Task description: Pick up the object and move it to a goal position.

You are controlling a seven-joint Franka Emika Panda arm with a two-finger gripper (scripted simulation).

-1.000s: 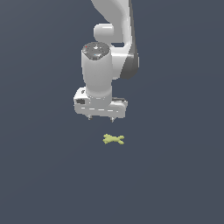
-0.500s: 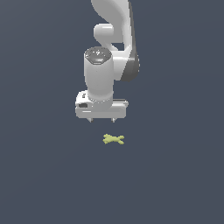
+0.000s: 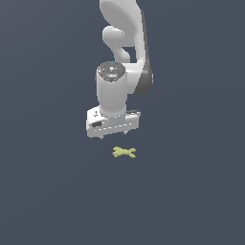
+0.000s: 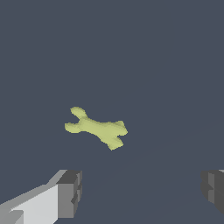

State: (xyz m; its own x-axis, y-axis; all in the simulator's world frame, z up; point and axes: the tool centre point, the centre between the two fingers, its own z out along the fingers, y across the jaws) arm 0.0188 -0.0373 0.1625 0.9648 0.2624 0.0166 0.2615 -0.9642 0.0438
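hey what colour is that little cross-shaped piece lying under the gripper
Yellow-green, one plain colour all over. The piece shows best in the wrist view.

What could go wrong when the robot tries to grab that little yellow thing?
The yellow-green piece is tiny and lies flat on the floor, so the open gripper might close above it and catch nothing. In the wrist view it also isn't between the fingers yet, so going straight down could miss it. Its stubby arms are uneven, so it might slip or twist when squeezed.

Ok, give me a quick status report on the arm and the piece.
Gripper open, empty, above the floor. Yellow-green piece flat on the floor, not between the fingers. Nothing in the way.
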